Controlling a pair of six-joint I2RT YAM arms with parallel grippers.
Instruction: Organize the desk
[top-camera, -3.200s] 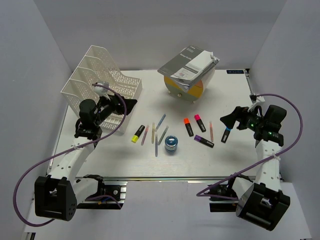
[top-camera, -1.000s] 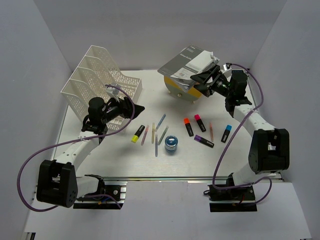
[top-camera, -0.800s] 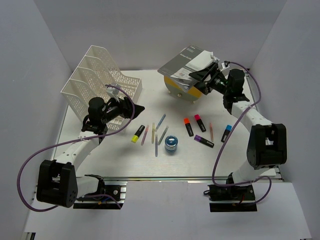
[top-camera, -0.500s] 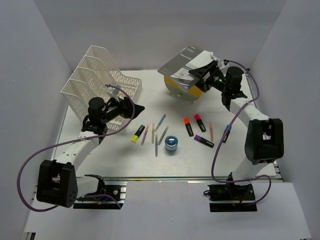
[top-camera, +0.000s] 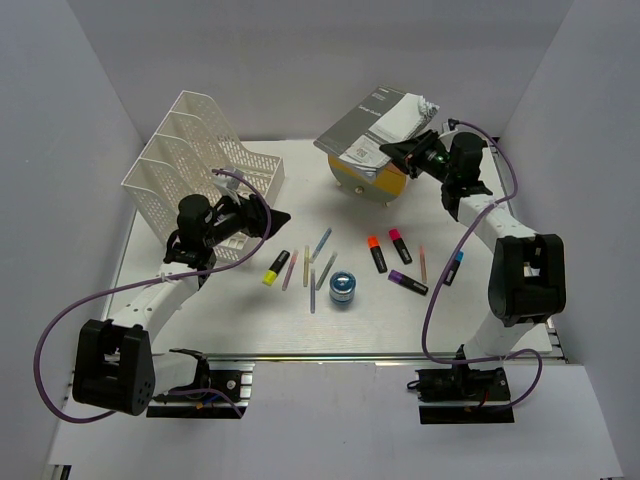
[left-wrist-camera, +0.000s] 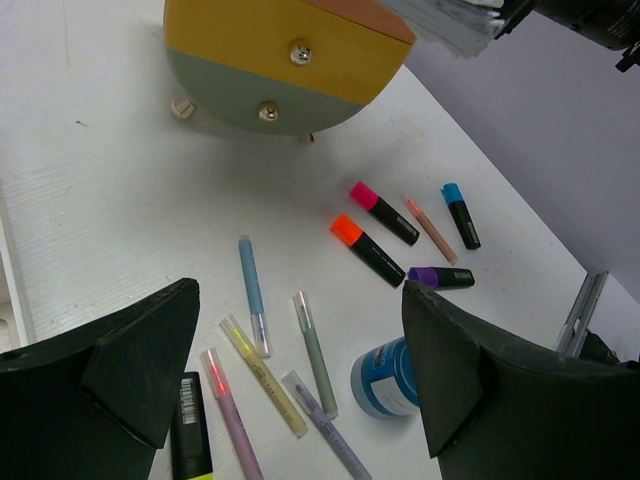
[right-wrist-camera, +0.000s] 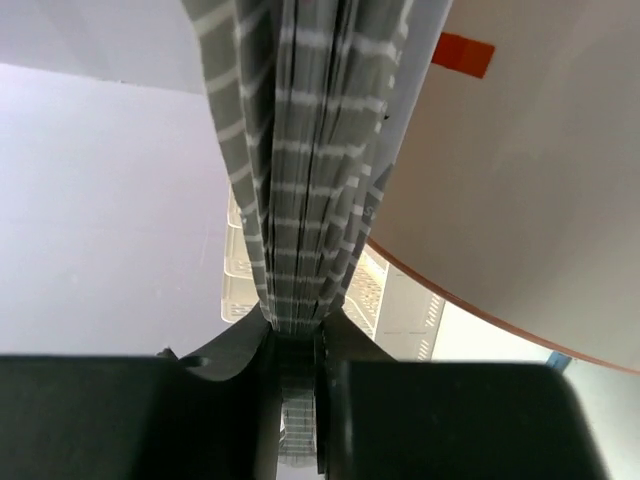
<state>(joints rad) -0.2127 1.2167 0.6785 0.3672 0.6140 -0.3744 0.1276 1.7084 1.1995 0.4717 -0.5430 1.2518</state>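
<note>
Upper right of the overhead shot: the right gripper (top-camera: 396, 152) is clamped tight on the edge of a stack of grey booklets (top-camera: 372, 125). In the wrist view the jaws are pinched right onto the striped edges.
Booklets: sitting tilted on top of the round drawer unit (top-camera: 378, 183). Can't tell if they're lifted clear of it.
Left gripper (top-camera: 264, 217): left of centre, just beside the white file rack (top-camera: 190, 160). Its jaws are spread wide with nothing in them, above the desk.
Desk (top-camera: 200, 320): the big white top filling the middle of the frame, from the metal rail by the arm bases back to the far wall.
Centre of the desk: a loose scatter of thin pens (top-camera: 312, 268) with a yellow highlighter (top-camera: 276, 267) on their left and a small blue jar just below them.
Right of centre: orange (top-camera: 377, 253), pink (top-camera: 400, 245), purple (top-camera: 407, 282) and blue (top-camera: 452, 268) markers lying flat, all apart from each other.
</note>
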